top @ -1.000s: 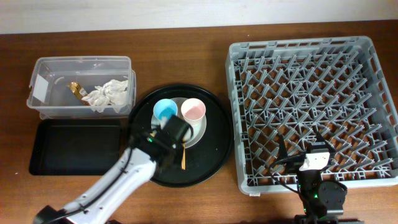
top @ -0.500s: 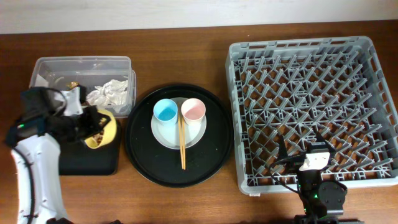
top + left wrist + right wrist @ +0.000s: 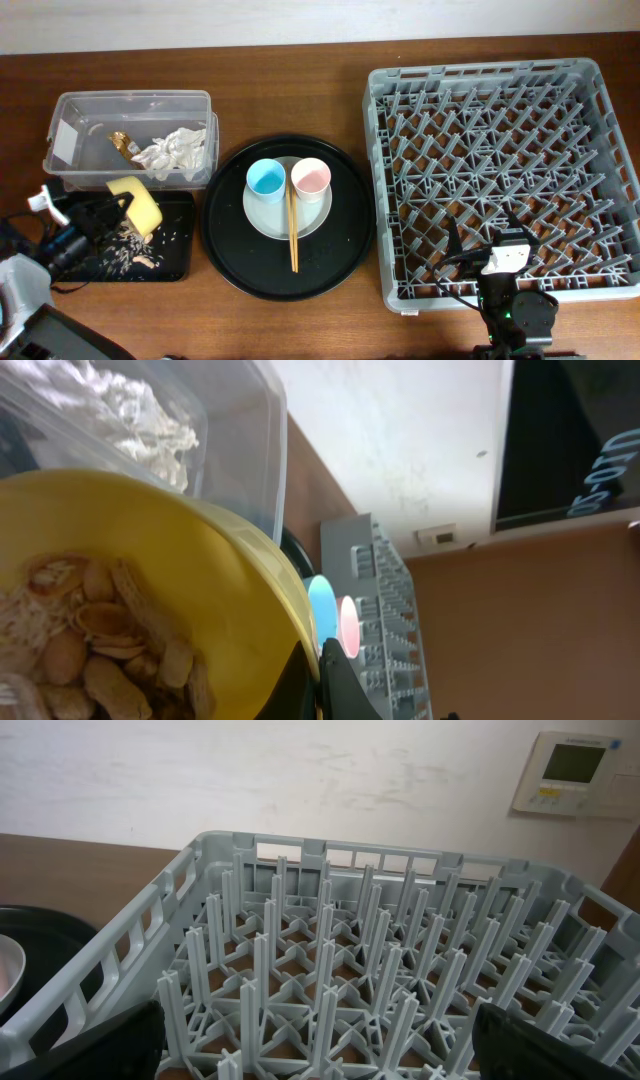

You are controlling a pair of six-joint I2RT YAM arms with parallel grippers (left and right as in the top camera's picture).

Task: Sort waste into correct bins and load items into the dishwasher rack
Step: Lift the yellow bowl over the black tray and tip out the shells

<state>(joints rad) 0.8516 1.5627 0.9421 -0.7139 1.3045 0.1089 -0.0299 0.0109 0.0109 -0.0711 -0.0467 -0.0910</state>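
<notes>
The yellow bowl [image 3: 135, 200] was tipped on its side over the back edge of the shallow black tray [image 3: 170, 265], just in front of the clear box [image 3: 70, 110]. Whether it touched the box wall could not be told. In the left wrist view beige-brown scraps [image 3: 100, 645], shell-like and crumbly, lay against the bowl's lower wall. More of them were scattered on the tray floor below the bowl.

Inside the box sat the crumpled napkin [image 3: 178, 150] and the gold foil [image 3: 122, 143], near each other. The tray's right edge ran just beside the round tray [image 3: 345, 250], which carried the plate [image 3: 262, 218]. On the plate the blue cup [image 3: 266, 178] and pink cup [image 3: 310, 178] stood side by side, with the chopsticks [image 3: 293, 240] running between them toward the front. A narrow strip of desk [image 3: 300, 80] separated the round tray from the rack [image 3: 505, 130]; wider bare desk lay behind both.

The left pincer [image 3: 112, 208] was clamped on the bowl's rim, one dark finger showing at the edge in its wrist view. The right pincer [image 3: 484, 235] hung over the rack's near edge, its jaws spread wide and holding nothing.
</notes>
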